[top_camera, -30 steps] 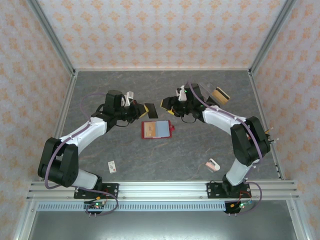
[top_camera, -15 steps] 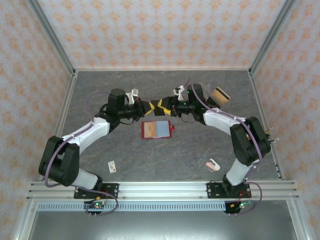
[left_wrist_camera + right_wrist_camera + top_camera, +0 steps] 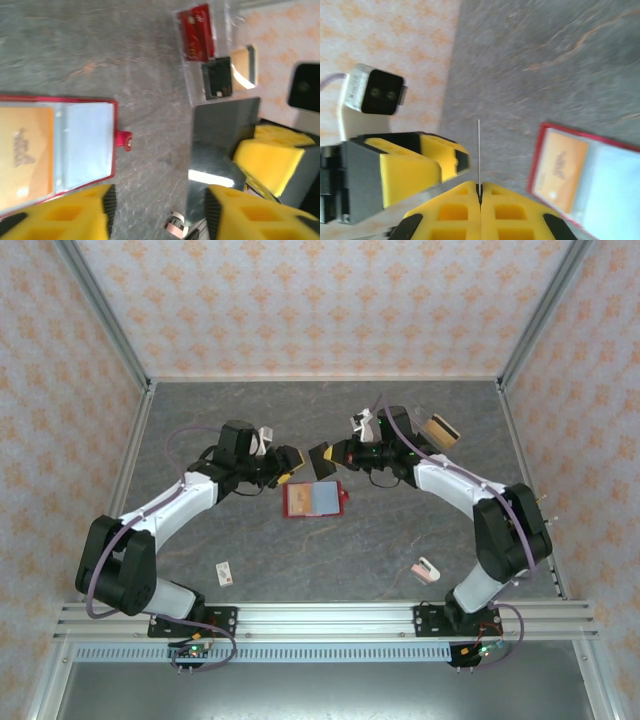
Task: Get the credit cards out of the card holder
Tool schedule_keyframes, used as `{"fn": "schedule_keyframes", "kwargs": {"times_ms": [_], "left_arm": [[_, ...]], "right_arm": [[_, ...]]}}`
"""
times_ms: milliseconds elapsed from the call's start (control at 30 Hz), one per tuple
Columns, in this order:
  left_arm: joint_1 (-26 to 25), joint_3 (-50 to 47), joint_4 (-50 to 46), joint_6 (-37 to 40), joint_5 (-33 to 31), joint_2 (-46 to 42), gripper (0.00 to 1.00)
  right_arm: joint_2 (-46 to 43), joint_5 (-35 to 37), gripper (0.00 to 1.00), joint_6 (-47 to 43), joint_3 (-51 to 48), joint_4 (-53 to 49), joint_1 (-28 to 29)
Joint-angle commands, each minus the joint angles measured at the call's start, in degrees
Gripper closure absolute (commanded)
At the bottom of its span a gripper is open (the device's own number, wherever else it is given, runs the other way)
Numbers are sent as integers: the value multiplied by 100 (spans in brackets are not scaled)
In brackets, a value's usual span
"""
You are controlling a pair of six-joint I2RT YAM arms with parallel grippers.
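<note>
With the pass between arms in hand, my right gripper [image 3: 480,189] is clamped on a thin credit card [image 3: 479,147] and my left gripper [image 3: 157,212] stands half open, so next I should lay the card down clear of the card holder [image 3: 90,142].

An open red card holder [image 3: 316,498] lies mid-table [image 3: 400,530]. Just beyond it, my left gripper [image 3: 287,464] and right gripper [image 3: 328,454] face each other, close together. I see a dark credit card [image 3: 318,452] at the right one's tip. A clear tray [image 3: 440,430] sits near the far right corner.
</note>
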Motion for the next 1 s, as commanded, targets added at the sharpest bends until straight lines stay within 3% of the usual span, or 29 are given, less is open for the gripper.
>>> {"fn": "schedule_keyframes", "kwargs": {"times_ms": [0,200,433,600,967], "left_arm": [[26,359,-1412,672,-710,-87,34],[269,578,-2234,1311,-1193,-7,18],[659,890,-3028,2048,-1595,-94,0],[727,1053,-3234,2304,-1570,-39,0],[733,904,-2936,2150,-953,210,0]], "right_arm": [[-474,1380,100,-1920,309,-1164,-32],[-772,3385,100,-4133,574,-1988,-182],[-318,3106,100,-6309,1428,-3529,-1165],[188,3237,100,-7371,2114,-4452,-1666],[804,3600,100,-8204,2537,-4676,-2202]]}}
